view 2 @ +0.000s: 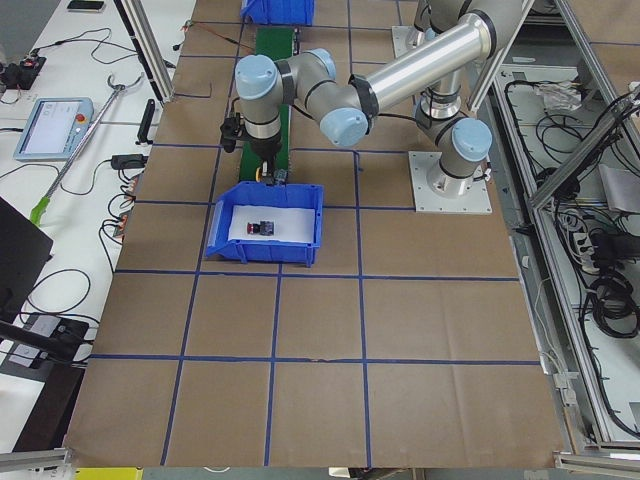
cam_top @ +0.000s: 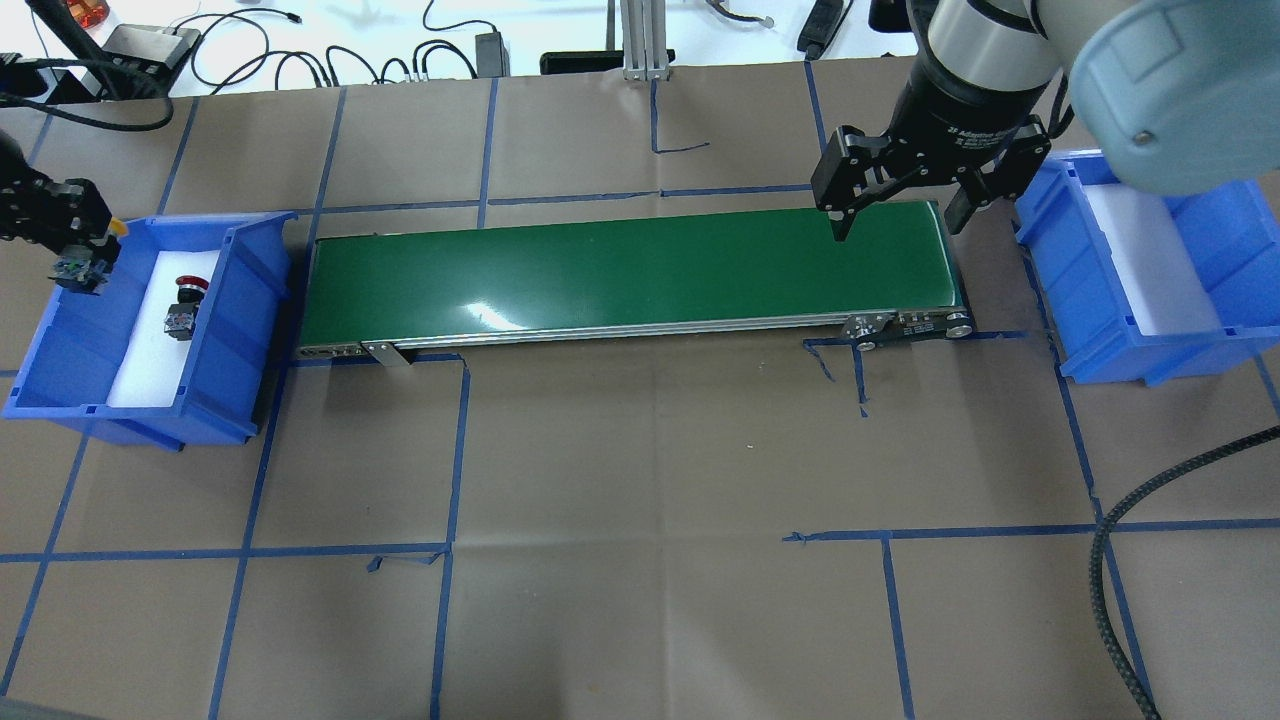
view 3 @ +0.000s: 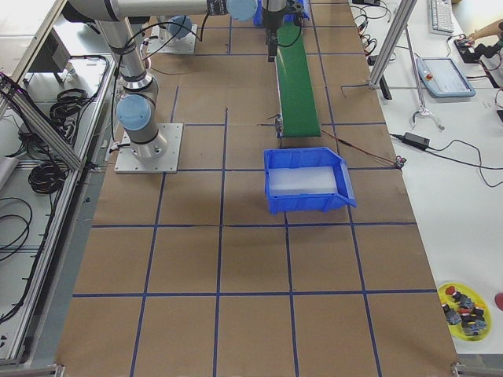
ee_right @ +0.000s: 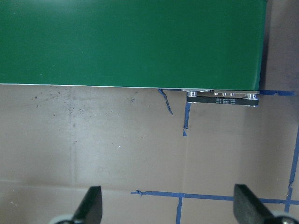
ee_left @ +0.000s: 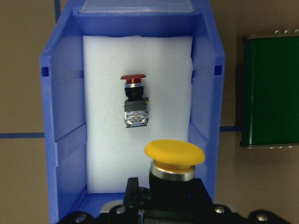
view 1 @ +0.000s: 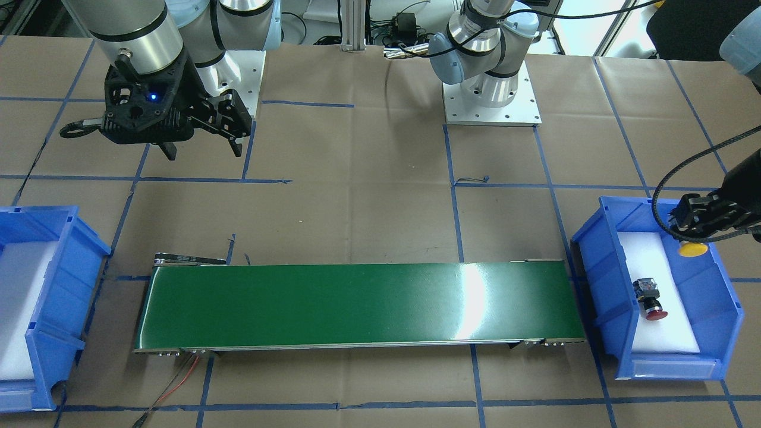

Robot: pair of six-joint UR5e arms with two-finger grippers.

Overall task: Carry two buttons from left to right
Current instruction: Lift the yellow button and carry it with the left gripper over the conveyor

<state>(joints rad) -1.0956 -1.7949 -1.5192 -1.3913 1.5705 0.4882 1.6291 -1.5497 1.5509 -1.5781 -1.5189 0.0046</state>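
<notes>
Brown-papered table (cam_top: 640, 450) with a blue tape grid (cam_top: 200, 553), white side benches (view 3: 464, 236) and aluminium frame posts (view 3: 391, 39) alongside

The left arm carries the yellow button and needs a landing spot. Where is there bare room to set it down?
The green belt is bare end to end between the blue bins; the open right claw hovers near its right end. The right bin's foam is bare. The left bin is crowded: red button mid-foam, left claw with the yellow button above.
</notes>
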